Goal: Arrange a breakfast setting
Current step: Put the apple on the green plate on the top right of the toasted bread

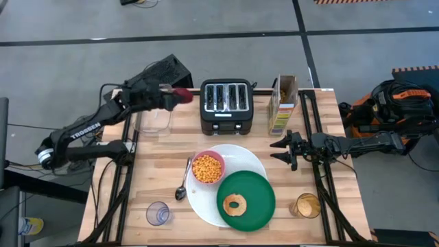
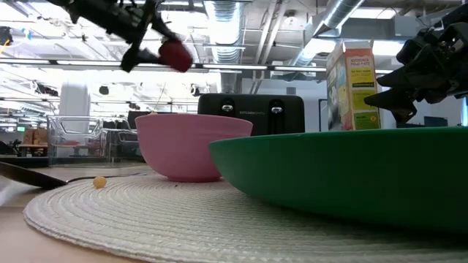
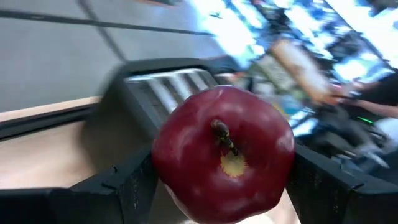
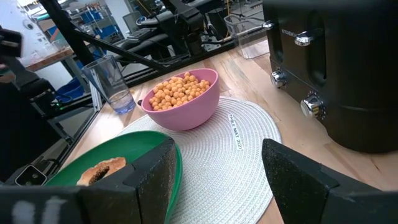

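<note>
Raised left end effector [image 1: 180, 95] (clamping red fruit [image 1: 183, 95])

Even, bright overhead light fills the table [image 1: 164, 137] with only faint shadows, ceiling lamps [image 2: 219, 11] glare white in the low view where the near green plate [image 2: 344, 175] looks soft, and the left wrist view smears the background behind the red fruit [image 3: 224, 155].
</note>
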Robot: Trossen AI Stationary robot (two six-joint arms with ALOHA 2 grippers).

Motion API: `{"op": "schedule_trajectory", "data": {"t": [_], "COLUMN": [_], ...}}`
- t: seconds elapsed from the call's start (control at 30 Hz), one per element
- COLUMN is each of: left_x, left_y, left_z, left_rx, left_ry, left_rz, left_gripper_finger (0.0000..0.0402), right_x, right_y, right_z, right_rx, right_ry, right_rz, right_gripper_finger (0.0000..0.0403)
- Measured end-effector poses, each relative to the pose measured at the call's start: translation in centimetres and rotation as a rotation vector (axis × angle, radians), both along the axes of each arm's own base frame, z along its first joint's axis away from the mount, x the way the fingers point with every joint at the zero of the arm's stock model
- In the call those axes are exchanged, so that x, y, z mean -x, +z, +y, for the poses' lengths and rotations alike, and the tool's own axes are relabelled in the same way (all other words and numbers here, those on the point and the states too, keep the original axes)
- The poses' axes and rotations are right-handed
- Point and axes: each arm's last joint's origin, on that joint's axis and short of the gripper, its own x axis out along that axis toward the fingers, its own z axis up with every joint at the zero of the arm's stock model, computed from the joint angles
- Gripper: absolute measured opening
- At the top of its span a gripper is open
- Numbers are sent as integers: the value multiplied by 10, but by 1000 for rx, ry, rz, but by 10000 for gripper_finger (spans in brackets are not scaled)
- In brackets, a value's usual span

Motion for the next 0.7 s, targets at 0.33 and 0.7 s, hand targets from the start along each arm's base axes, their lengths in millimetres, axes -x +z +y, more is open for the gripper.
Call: {"op": "schedule_trajectory", "data": {"t": [0.33,0.7], "left_x": [-43,-103], "left_y": [10,-11], "left_z": [-46,-109], "left_rx": [-59,-71], "left_ry": [-281,-557], "left_rz": [-88,-140], "left_gripper_finger": [277,284], "right_x": [0,0], "right_y": [0,0], "right_z": [0,0], "right_rx": [0,0], "right_ry": [0,0], "right_rz": [0,0], "right_gripper_finger": [260,260]}}
